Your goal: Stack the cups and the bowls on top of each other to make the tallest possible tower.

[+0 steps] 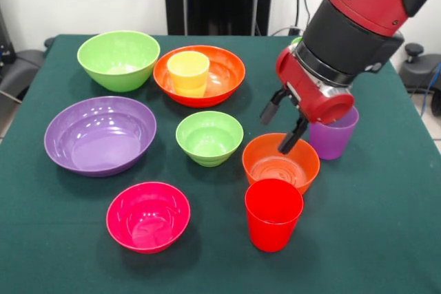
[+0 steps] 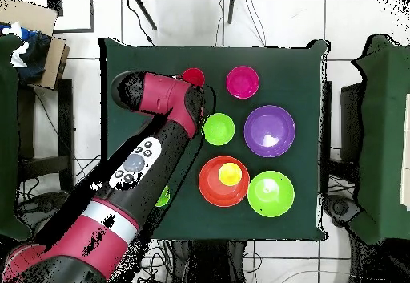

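My gripper (image 1: 284, 123) is open and empty, with one fingertip (image 1: 289, 144) dipping over the far rim of the small orange bowl (image 1: 280, 164). The purple cup (image 1: 335, 134) stands just behind it, partly hidden by the wrist. The red cup (image 1: 273, 213) stands upright in front of the small orange bowl. The yellow cup (image 1: 188, 72) sits inside the large orange bowl (image 1: 224, 74). The small lime green bowl (image 1: 209, 137), large purple bowl (image 1: 100, 134), large lime green bowl (image 1: 118, 58) and magenta-pink bowl (image 1: 148, 215) stand apart. A sliver of the light green cup (image 2: 163, 196) shows beside the arm.
A dark green cloth (image 1: 386, 225) covers the table. In the overhead view the arm (image 2: 140, 163) covers the small orange bowl and the purple cup. Chairs and boxes stand around the table's sides.
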You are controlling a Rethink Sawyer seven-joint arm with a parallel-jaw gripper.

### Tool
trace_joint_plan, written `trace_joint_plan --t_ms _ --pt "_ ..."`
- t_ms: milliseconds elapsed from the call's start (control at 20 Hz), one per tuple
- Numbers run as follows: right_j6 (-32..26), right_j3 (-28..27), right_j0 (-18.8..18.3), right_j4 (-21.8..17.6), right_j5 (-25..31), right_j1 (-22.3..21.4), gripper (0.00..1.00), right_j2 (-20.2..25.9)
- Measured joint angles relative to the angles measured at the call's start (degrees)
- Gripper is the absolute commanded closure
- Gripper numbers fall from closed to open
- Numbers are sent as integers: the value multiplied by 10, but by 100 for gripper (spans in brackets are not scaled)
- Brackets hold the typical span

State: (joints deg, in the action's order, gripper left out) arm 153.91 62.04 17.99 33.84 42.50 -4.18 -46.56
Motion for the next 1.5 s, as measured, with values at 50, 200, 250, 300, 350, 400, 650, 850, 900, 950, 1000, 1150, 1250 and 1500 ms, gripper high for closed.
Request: trace_joint_plan --t_ms 50,200,250,300,350,400,650,850,900,950,1000,1150,1250,1500 --pt "5 -5 0 1 2 2 0 -2" --pt "17 -18 0 3 4 6 0 -5" --pt "21 -22 0 4 4 7 0 -7" --pt "24 -25 0 5 4 8 0 -7" --pt "25 -27 0 5 4 9 0 -8" --pt "27 -30 0 6 4 10 0 -8" --pt "28 -35 0 6 4 15 0 -8" --pt "28 -35 0 6 4 18 0 -8" --pt "28 -35 0 6 4 18 0 -8" --pt "28 -35 0 6 4 19 0 -8" --pt "28 -35 0 6 4 19 0 -8" --pt "28 -35 0 6 4 19 0 -8" --pt "28 -34 0 6 4 19 0 -8" --pt "28 -25 2 6 4 15 0 -8"
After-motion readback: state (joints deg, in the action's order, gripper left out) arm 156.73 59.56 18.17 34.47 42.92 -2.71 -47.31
